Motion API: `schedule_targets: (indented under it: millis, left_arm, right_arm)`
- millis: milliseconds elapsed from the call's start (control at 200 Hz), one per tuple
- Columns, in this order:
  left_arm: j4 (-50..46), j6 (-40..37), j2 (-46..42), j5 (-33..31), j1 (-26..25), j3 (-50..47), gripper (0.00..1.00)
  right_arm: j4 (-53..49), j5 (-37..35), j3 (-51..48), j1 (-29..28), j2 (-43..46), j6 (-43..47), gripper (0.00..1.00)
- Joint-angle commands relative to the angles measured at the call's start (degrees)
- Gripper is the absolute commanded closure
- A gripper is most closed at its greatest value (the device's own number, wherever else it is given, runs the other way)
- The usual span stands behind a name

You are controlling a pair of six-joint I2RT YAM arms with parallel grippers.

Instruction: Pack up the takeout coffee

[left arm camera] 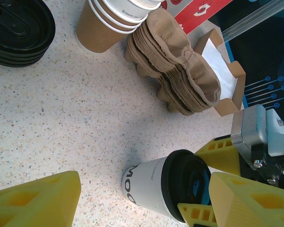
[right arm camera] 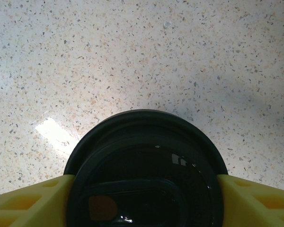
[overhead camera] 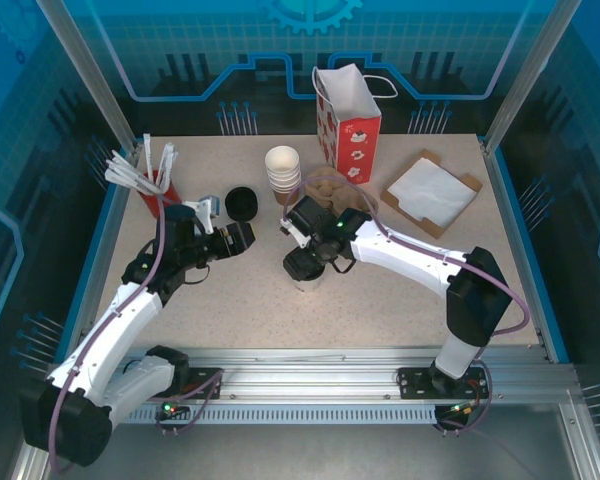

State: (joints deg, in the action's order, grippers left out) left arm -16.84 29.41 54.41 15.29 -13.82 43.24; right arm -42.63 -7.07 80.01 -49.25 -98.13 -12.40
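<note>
Speckled tabletop under blue-lit panels, and just off its middle, a shade toward 6 o'clock, the takeout coffee stands upright with its black lid on. Right gripper is down over it from above. Both yellow fingers sit against the lid's rim, one each side, jaws spread wide to span it, but that's not yet a hold on the cup. Left gripper sits at the cup's 9 o'clock, apart from it, jaws gaping and nothing between them.

Around the coffee:
- **11 o'clock:** a stack of lidless paper cups, with a pile of brown pulp carriers just beside it.
- **10 o'clock:** a stack of black lids.
- **Between 9 and 10 o'clock:** a red holder of white stirrers at the table's left edge.
- **1 o'clock:** a red-and-white paper bag at the far edge.
- **2 o'clock:** a cardboard tray of white napkins.
</note>
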Motion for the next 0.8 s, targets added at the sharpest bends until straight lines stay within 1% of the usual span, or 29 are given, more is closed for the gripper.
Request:
schedule_targets:
  millis: [0,210,345,435,535,795]
  left_arm:
    - [0.2,-1.4,0.2,1.2,0.2,-0.3,0.27]
    - [0.2,-1.4,0.2,1.3,0.3,-0.7,0.27]
    - [0.3,-1.4,0.2,1.4,0.3,-1.1,0.27]
    - [0.4,-1.3,0.2,1.5,0.3,-1.3,0.27]
    - [0.5,-1.2,0.2,1.6,0.3,-1.5,0.27]
    - [0.7,-1.0,0.2,1.9,0.3,-1.9,0.27]
  right_arm:
    - [-4.8,1.6,0.2,-1.0,-2.3,-0.7,0.25]
    - [-5.5,2.0,-0.1,-0.9,-2.6,-1.3,0.25]
    - [-6.3,1.6,0.0,-1.1,-2.9,-1.1,0.28]
    - [-6.7,1.7,0.1,-1.1,-2.9,-1.1,0.29]
    - [-7.3,2.7,0.4,-1.1,-2.9,-1.3,0.28]
    - [-9.3,2.2,1.2,-1.2,-3.3,-1.3,0.27]
